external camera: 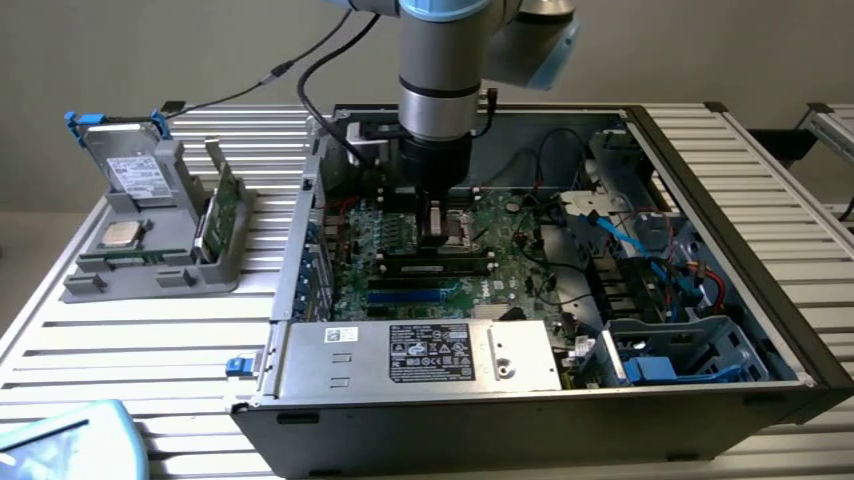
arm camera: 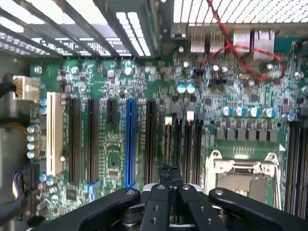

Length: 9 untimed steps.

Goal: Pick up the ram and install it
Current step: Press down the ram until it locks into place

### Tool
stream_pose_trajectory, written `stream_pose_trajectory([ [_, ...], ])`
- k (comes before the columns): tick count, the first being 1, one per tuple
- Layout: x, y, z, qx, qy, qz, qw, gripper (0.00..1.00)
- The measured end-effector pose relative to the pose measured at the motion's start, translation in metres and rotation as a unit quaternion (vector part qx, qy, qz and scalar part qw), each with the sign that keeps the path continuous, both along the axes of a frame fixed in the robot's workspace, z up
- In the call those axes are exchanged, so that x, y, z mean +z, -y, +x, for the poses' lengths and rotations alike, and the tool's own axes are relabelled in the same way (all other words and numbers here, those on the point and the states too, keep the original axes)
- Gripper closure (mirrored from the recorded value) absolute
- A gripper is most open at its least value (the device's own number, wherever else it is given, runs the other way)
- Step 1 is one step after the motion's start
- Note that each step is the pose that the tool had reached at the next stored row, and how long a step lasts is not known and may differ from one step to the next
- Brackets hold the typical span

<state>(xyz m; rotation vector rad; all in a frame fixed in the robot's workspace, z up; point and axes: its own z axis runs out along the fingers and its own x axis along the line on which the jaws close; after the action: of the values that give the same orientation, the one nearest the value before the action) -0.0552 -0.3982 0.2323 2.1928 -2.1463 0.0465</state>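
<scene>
over the open computer case (external camera: 534, 330) in the exterior view, one grey robot arm (external camera: 438, 70) reaches straight down and its black hand (external camera: 441, 228) sits low above the green motherboard (external camera: 501, 250). just below the hand, one ram (external camera: 434, 268) stick, long, narrow and dark, lies seated across a slot on the board. a second green stick (external camera: 220, 205) stands upright in the grey plastic holder (external camera: 147, 255) on the slatted metal tabletop (external camera: 134, 340), at the exterior view's left. one square silver processor chip (external camera: 122, 234) and one grey drive with blue handles (external camera: 127, 165) rest in that same holder. a silver boxy power supply (external camera: 414, 355) with a black label fills the case's near edge.

from the wrist view, the hand (arm camera: 168, 169) has its two black fingers (arm camera: 164, 192) pressed together, closed on nothing. beyond them the motherboard (arm camera: 120, 86) carries one blue slot (arm camera: 130, 142), several black slots, one white slot (arm camera: 54, 132) and one metal-framed processor socket (arm camera: 243, 175). red wires (arm camera: 231, 48) loop over the board.
</scene>
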Motion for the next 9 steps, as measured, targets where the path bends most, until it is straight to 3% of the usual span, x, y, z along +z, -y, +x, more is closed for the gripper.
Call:
stream_pose_trajectory([
  [4, 0.0000, 0.0000, 0.014, 0.000, -0.0021, 0.0000, 1.0000, 0.89],
  [9, 0.0001, 0.0000, 0.016, 0.000, -0.0024, 0.0000, 1.0000, 0.89],
])
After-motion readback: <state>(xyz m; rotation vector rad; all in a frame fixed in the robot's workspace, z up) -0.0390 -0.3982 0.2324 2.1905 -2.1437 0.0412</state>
